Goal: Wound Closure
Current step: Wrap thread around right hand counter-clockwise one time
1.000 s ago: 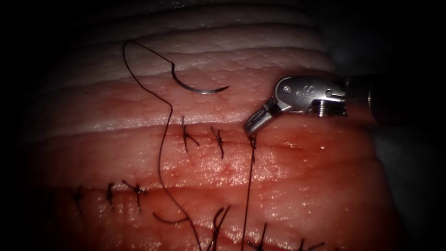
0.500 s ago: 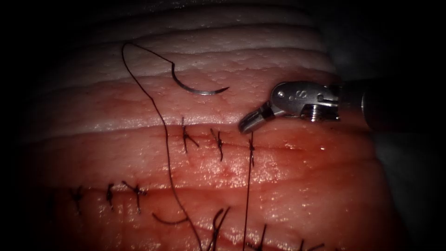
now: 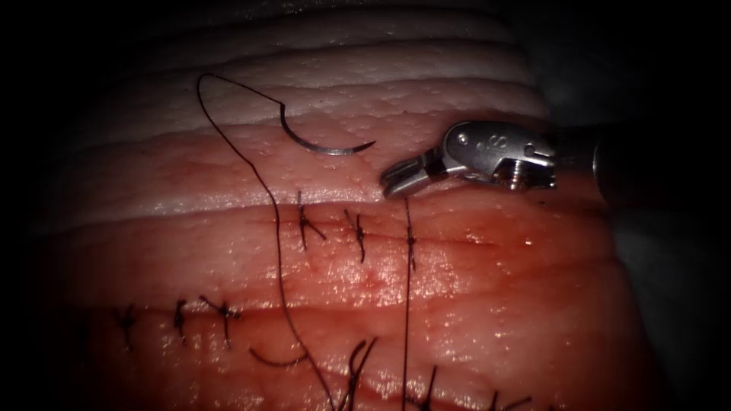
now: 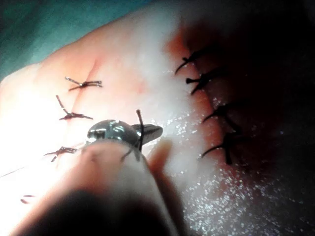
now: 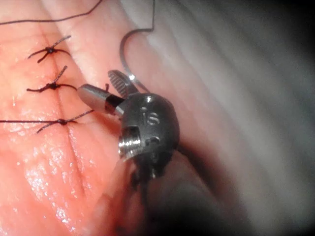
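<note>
Steel jaws of the right tool (image 3: pixel 396 177) have lifted off the newest knot (image 3: pixel 410 241) toward the far side, now parted and holding nothing, while the needle (image 3: pixel 327 141) lies loose on the tissue (image 3: pixel 487 304), trailing its thread (image 3: pixel 266 205).

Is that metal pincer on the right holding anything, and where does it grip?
Nothing. The right pincer is open beside the thread, not gripping it. The needle lies loose on the tissue.
</note>
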You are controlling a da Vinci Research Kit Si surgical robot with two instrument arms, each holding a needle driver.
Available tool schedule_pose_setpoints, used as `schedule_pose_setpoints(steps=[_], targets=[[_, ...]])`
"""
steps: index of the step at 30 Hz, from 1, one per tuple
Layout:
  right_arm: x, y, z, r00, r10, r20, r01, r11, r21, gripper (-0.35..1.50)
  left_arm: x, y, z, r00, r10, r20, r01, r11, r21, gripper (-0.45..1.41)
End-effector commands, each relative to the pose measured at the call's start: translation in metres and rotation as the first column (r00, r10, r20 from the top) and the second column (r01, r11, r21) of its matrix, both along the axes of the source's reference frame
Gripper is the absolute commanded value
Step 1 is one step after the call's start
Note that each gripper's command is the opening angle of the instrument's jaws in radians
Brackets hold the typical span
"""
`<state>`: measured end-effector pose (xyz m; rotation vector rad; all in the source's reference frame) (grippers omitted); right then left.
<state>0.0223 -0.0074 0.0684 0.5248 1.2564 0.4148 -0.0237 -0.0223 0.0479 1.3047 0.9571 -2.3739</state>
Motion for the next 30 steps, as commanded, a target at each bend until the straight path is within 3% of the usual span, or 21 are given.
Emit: schedule_pose_setpoints(steps=[1, 5, 9, 11, 12, 14, 15, 17, 20, 30], targets=[[0.0003, 0.0000, 0.0000, 1.000, 0.022, -0.005, -0.022, 1.000, 0.000, 1.13, -0.0003, 0.0010, 0.0003, 0.999, -0.041, -0.005, 0.041, 0.999, -0.009, -0.45], [-0.0014, 0.0008, -0.0014, 0.994, 0.106, -0.019, -0.106, 0.994, -0.021, 1.31, 0.0008, 0.0066, -0.0005, 0.982, -0.190, 0.011, 0.190, 0.979, -0.073, -0.45], [-0.0033, 0.0015, -0.0029, 0.986, 0.168, -0.020, -0.169, 0.984, -0.060, 1.31, 0.0018, 0.0116, -0.0007, 0.957, -0.285, 0.048, 0.289, 0.949, -0.128, -0.45], [-0.0039, 0.0011, -0.0035, 0.980, 0.199, -0.021, -0.200, 0.977, -0.069, 1.23, 0.0022, 0.0137, -0.0005, 0.944, -0.324, 0.056, 0.329, 0.933, -0.143, -0.45], [-0.0043, 0.0003, -0.0041, 0.975, 0.222, -0.012, -0.222, 0.971, -0.083, 1.03, 0.0026, 0.0161, -0.0002, 0.929, -0.364, 0.061, 0.369, 0.916, -0.160, -0.45], [-0.0042, -0.0001, -0.0044, 0.975, 0.222, -0.009, -0.222, 0.970, -0.095, 0.98, 0.0028, 0.0170, 0.0000, 0.924, -0.379, 0.058, 0.383, 0.910, -0.162, -0.45], [-0.0042, -0.0006, -0.0047, 0.974, 0.225, -0.006, -0.225, 0.970, -0.097, 0.78, 0.0030, 0.0181, 0.0004, 0.915, -0.399, 0.056, 0.402, 0.900, -0.166, -0.45], [-0.0039, -0.0017, -0.0053, 0.976, 0.217, -0.022, -0.218, 0.971, -0.095, -0.05, 0.0033, 0.0198, 0.0010, 0.905, -0.423, 0.051, 0.425, 0.889, -0.173, -0.45], [-0.0031, -0.0027, -0.0061, 0.971, 0.234, -0.041, -0.237, 0.966, -0.102, -0.35, 0.0036, 0.0214, 0.0020, 0.902, -0.430, 0.037, 0.429, 0.886, -0.174, -0.45], [0.0002, -0.0035, -0.0068, 0.975, 0.204, -0.091, -0.217, 0.961, -0.173, -0.35, 0.0046, 0.0240, 0.0055, 0.903, -0.428, 0.045, 0.430, 0.892, -0.139, -0.45]])
